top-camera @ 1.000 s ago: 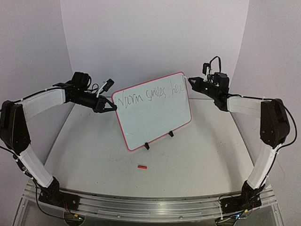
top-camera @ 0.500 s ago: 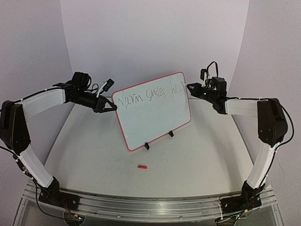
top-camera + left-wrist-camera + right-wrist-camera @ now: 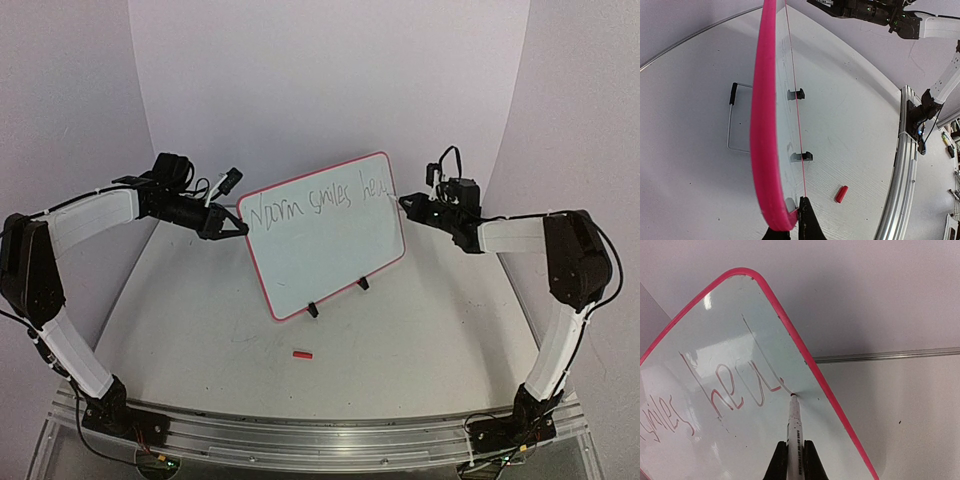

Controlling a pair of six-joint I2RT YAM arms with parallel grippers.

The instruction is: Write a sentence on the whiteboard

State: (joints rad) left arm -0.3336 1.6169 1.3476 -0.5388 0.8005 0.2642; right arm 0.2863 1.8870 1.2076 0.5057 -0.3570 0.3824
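Top view: whiteboard stood tilted on worktop, sentence along its top. Left wrist: left claw pinched the rim, steadying it for writing. Right wrist: right claw clamped marker, tip touching the board after the last word

I get bright, even light with a lilac tint, and only soft shadows on the table. Pale glare patches sit on the whiteboard near its top corner. My left wrist view bends strongly at its edges; everything looks sharp.
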